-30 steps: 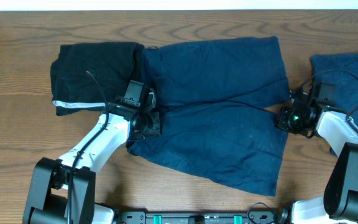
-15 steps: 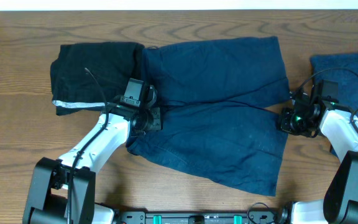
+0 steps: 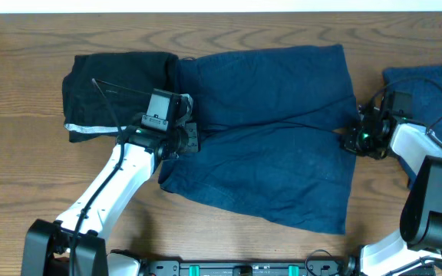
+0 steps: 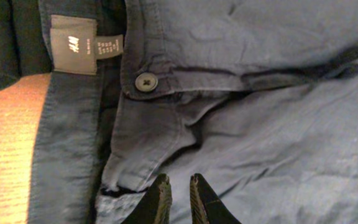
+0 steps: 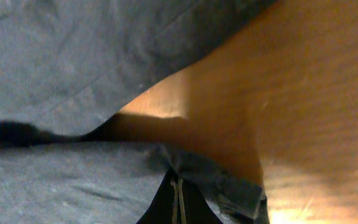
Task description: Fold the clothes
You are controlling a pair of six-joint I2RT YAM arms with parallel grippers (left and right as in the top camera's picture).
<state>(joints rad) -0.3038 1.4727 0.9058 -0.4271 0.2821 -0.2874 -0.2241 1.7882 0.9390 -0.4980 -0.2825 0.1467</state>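
Navy blue shorts point(image 3: 267, 130) lie spread flat across the middle of the table, waistband to the left and leg hems to the right. My left gripper point(image 3: 189, 139) hovers above the shorts near the fly. In the left wrist view its jaws point(image 4: 178, 180) are nearly together, above the cloth just below the button point(image 4: 146, 81) and the label point(image 4: 73, 45). My right gripper point(image 3: 351, 142) is at the right edge between the two legs. In the right wrist view its jaws point(image 5: 176, 182) are shut on the lower leg's hem point(image 5: 229, 180).
A folded black garment point(image 3: 113, 88) lies at the far left, touching the shorts' waistband. Another blue garment point(image 3: 428, 84) lies at the right edge behind my right arm. Bare wooden table point(image 3: 229, 34) shows at the back and front.
My left gripper has moved a little toward the back above the shorts. My right gripper has shifted slightly back and left at the hem. The lower leg has shifted slightly.
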